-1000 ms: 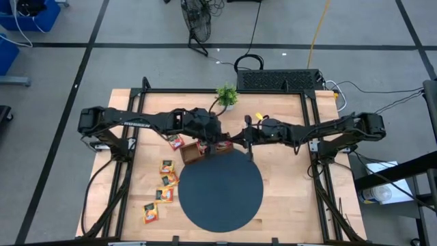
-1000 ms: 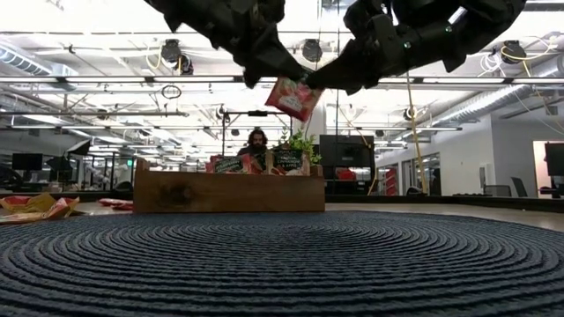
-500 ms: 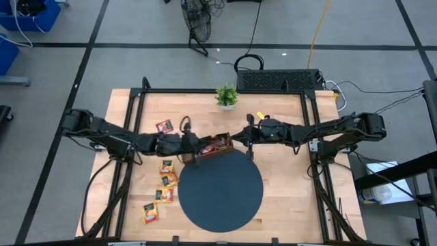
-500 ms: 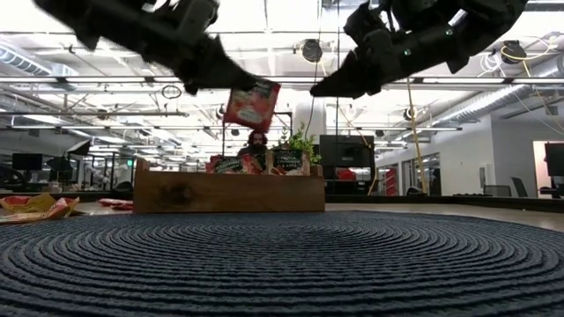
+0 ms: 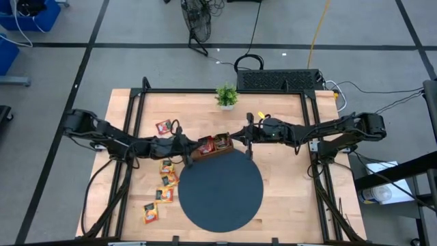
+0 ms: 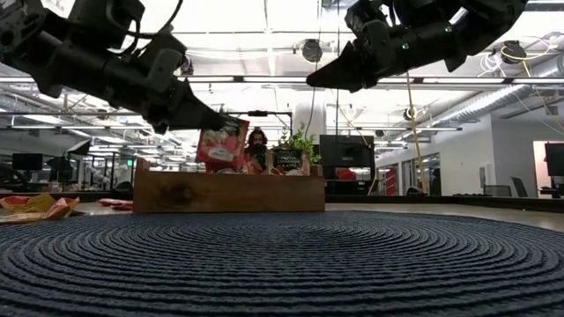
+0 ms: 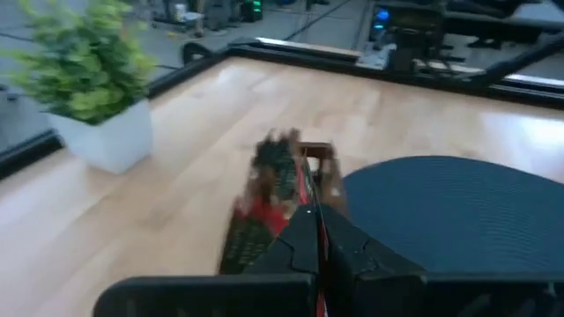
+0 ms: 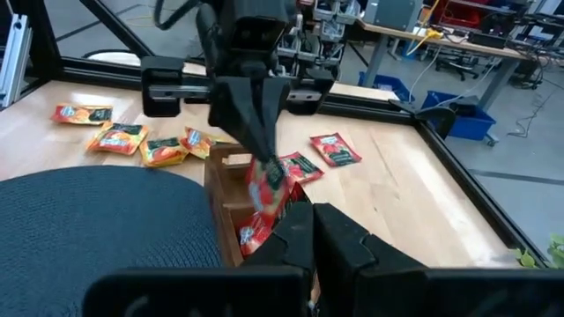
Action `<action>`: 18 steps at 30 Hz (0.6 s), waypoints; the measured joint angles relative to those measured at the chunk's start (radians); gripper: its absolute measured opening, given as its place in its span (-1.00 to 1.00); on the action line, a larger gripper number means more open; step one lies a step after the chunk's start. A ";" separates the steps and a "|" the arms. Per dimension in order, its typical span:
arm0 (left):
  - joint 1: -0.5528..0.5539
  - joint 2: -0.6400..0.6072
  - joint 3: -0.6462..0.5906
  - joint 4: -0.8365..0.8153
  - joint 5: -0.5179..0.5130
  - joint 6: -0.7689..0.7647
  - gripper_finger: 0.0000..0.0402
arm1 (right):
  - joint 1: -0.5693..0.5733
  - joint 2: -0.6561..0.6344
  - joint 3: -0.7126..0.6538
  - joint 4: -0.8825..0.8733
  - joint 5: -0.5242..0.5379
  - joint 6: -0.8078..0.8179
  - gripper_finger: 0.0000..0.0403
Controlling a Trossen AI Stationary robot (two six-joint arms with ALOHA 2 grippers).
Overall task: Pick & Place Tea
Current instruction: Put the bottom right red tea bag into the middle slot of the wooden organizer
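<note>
Red tea sachet (image 6: 221, 145) pinched in left gripper (image 6: 214, 121), hanging right over wooden tray (image 6: 228, 191) at mat's (image 5: 220, 190) far edge. More sachets (image 5: 164, 180) loose on surface (image 5: 287, 198) toward left edge. Sachet print too small to read, sorry. Right gripper (image 6: 315, 81) clenched empty, hovering near tray's right end. Potted plant (image 5: 227, 96) at far edge.

The left gripper (image 6: 211, 119) is now carrying the red tea sachet (image 6: 221, 145) alone, having taken it from the right gripper (image 6: 322, 81) above the wooden tray (image 6: 227, 191). It is lowering the sachet from high over the tray's middle toward the tray's left end, now just above the rim. The right gripper is hanging empty above the tray.
</note>
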 joint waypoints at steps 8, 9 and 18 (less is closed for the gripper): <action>0.012 0.131 0.004 0.132 0.042 0.012 -1.00 | 0.000 0.000 0.000 0.008 0.000 0.000 -1.00; 0.015 0.149 0.004 0.151 0.042 0.012 -1.00 | 0.000 0.000 0.000 0.008 0.000 0.000 -1.00; 0.041 0.256 0.007 0.294 0.059 0.084 -1.00 | 0.000 0.000 0.000 0.005 0.000 0.004 -1.00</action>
